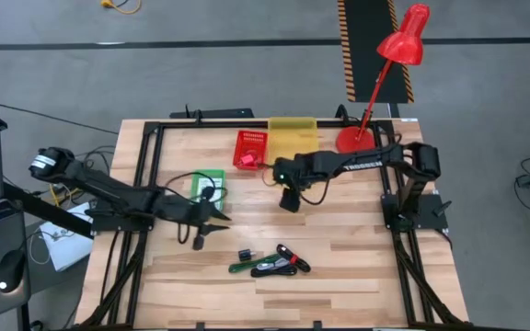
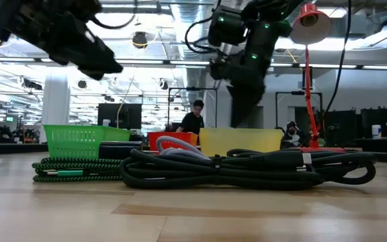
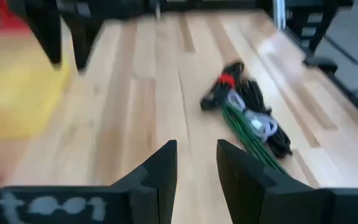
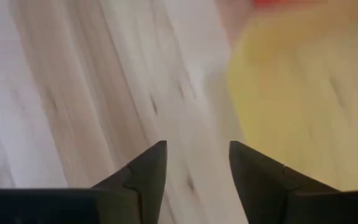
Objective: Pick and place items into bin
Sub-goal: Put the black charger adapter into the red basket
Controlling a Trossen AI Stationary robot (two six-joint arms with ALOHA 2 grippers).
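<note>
Left tool hovers over the table, just past the green bin, fingers parted by a narrow gap, nothing between them. White marking on its wrist housing in the left wrist view, too blurred to read.

Ahead of the left tool, well apart from it: the item pile. Black cable bundled with a green cable, a red-tied black one and a whitish cable tangled in. High view shows the same cluster lying flat on the table, with a tiny black block just beside it on the left. Low view: coiled black cable in the foreground, green-and-black braided coil to its left.

Red bin and yellow bin sit side by side at the far edge of the table, both near the right tool.

Right tool is above the table just in front of the yellow bin, fingers apart at moderate width, holding nothing. Right wrist view shows bare wood below and the yellow bin off to one side. White lettering "TROSSEN" is legible on the right arm in the high view.

Red desk lamp stands at the table's far right corner, beyond the right tool.
</note>
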